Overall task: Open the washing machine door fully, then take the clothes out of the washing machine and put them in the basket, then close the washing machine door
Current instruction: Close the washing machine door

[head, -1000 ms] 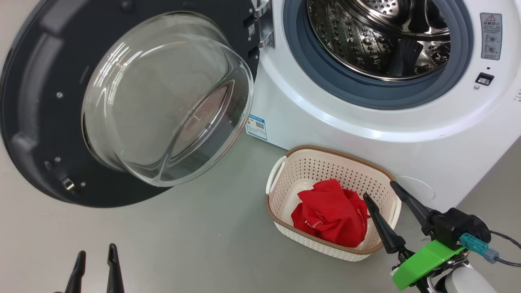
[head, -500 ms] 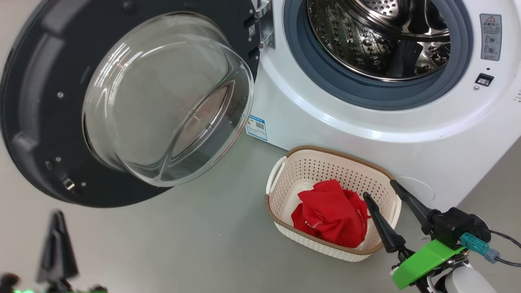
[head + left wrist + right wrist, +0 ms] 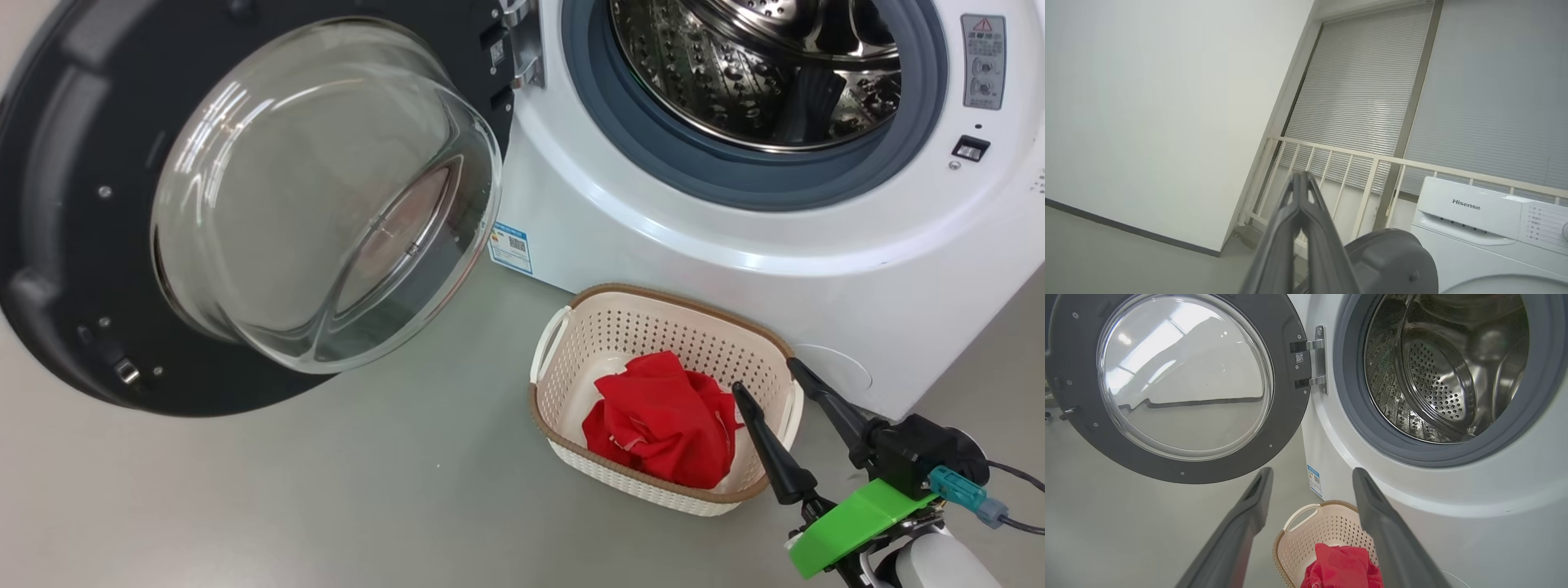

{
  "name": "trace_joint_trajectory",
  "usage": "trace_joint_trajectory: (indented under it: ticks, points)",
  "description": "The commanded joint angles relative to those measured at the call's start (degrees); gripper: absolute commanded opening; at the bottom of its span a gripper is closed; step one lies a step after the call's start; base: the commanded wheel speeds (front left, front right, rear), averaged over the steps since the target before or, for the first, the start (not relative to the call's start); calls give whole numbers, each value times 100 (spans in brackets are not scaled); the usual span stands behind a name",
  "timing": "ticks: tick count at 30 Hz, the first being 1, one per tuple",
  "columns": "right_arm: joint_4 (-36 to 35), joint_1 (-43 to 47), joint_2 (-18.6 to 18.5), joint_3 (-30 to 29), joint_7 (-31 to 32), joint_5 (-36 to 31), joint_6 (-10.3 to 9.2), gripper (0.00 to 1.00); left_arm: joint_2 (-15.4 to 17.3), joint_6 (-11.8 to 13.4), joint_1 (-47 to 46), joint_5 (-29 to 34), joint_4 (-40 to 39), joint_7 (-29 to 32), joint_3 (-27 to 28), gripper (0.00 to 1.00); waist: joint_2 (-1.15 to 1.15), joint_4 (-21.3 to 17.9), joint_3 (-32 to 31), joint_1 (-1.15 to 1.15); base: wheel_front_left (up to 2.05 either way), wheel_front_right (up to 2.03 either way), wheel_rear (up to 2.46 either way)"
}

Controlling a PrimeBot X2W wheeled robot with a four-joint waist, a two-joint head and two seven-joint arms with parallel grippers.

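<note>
We're nearly done: washing machine door [image 3: 245, 212] swung wide left of the washing machine [image 3: 735, 245], visible drum [image 3: 735, 82] empty, clothes [image 3: 661, 425] in the basket [image 3: 588, 314] at its front, only closing left; left gripper [image 3: 1300, 179] jaws pressed together empty, right gripper [image 3: 763, 376] jaws spread.

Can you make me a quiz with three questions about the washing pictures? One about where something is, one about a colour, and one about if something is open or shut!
1. Where are the clothes?
A. in the drum
B. in the basket
C. on the floor

2. What colour is the basket's rim?
A. brown
B. blue
C. green

3. How is the washing machine door?
A. shut tight
B. lying on the floor
C. swung wide open

Answers:
1 B, the red heap lies between the cream walls.
2 A, a brown woven-look band runs round its top.
3 C, it hangs on its hinges, well away from the round opening.
</note>
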Motion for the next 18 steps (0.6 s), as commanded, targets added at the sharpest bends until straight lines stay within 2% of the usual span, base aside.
trace_joint_trajectory:
  ticks: [1,4,5,9,12,13,18]
  points:
    - [-154,-55,-41,66,-28,11,9,100,602,-21,-593,-599,298,110,288,0,0,-33,46,0,0,0,0]
    - [-159,-66,-57,52,-28,-3,9,100,1113,-22,-1166,-1398,977,427,402,0,0,-59,101,0,0,0,0]
    - [-159,-66,-57,52,-28,-3,9,100,1113,-22,-1166,-1398,977,427,402,0,0,-59,101,0,0,0,0]
    - [-151,-85,-89,39,-28,-18,9,100,1726,-22,-1849,-2301,1998,1301,295,0,0,-64,173,0,0,0,0]
    - [-143,-105,-99,58,-28,-30,9,100,2159,-22,-2277,-2576,2730,1834,184,0,0,-72,217,0,0,0,0]
    - [-135,-122,-104,72,-28,-34,9,100,2311,-22,-2531,-2792,3198,2248,118,0,0,-78,237,0,0,0,0]
    - [-139,-162,-132,82,-28,-41,9,100,2595,-22,-3044,-3135,4169,3613,-226,0,0,-82,306,0,0,0,0]
